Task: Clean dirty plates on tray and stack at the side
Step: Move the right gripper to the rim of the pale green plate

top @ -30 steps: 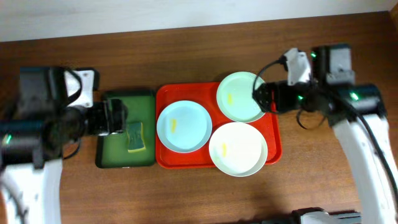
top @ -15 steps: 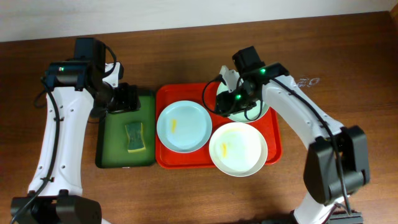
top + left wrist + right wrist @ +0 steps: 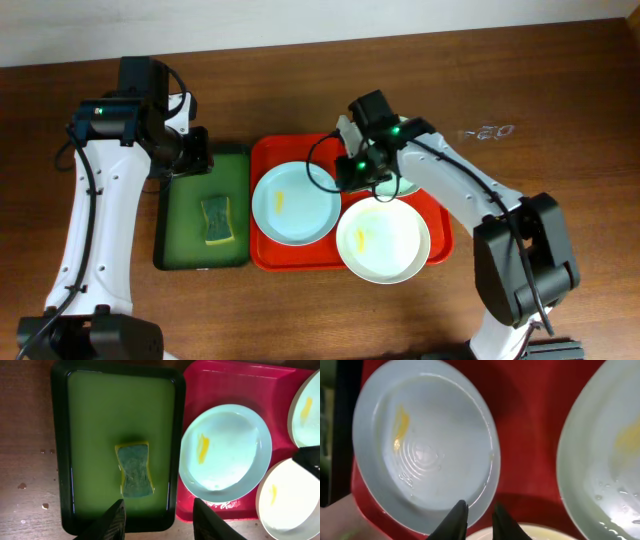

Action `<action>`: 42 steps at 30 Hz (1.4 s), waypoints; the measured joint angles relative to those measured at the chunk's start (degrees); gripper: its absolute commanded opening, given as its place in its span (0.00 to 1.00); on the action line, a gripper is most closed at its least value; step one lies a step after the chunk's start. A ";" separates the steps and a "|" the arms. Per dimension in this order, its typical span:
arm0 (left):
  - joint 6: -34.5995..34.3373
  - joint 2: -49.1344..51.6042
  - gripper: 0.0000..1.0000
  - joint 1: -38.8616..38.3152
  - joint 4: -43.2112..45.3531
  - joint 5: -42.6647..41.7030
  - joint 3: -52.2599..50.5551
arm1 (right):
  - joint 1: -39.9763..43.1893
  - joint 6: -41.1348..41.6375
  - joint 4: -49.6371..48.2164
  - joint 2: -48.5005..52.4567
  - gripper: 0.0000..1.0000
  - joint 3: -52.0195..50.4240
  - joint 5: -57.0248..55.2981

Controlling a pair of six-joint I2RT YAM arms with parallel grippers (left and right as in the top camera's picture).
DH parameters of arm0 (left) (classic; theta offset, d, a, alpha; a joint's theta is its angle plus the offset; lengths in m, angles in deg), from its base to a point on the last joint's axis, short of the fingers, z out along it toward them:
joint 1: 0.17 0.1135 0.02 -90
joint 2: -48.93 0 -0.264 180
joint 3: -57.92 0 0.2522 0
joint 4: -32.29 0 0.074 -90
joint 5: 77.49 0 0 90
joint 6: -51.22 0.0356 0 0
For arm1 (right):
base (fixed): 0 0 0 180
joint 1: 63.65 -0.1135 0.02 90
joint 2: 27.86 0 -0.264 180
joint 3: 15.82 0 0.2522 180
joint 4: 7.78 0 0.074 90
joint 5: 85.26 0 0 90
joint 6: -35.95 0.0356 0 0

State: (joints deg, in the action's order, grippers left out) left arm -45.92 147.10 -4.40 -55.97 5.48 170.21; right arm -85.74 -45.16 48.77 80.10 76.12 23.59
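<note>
Three pale plates lie on the red tray (image 3: 272,150): one at the left (image 3: 295,203), one at the front right (image 3: 383,240), and one at the back right (image 3: 413,186) that my right arm mostly covers. Each shows a yellow smear. My right gripper (image 3: 347,172) hovers over the tray between them. In the right wrist view its fingers (image 3: 480,517) are nearly shut over the rim of the left plate (image 3: 427,445), gripping nothing. My left gripper (image 3: 197,150) hangs open above the back of the green tray; its fingers (image 3: 162,522) hold nothing.
A dark green tray (image 3: 180,250) sits left of the red one with a green and yellow sponge (image 3: 216,221) on it, also in the left wrist view (image 3: 135,470). Bare wooden table (image 3: 530,250) surrounds both trays.
Both arms have swung in over the table. My right gripper moved left from the back right plate to the left plate's rim. Both pairs of jaws narrowed, the right far more.
</note>
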 measured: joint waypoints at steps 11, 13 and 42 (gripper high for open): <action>0.00 0.94 0.40 0.00 0.00 -0.02 -0.02 | -1.60 7.65 -10.54 0.07 0.20 -7.04 -8.81; 0.00 0.94 0.39 0.00 0.00 0.00 -0.04 | -1.60 7.67 -11.50 0.81 0.20 -7.06 -7.63; 0.00 1.07 0.48 0.00 0.42 0.00 -2.34 | -2.14 9.38 -12.07 2.64 0.11 -7.91 -4.39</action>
State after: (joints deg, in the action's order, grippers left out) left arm -45.92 148.17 -4.40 -55.55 5.48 167.87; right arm -87.88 -35.78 36.70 82.75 68.20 19.19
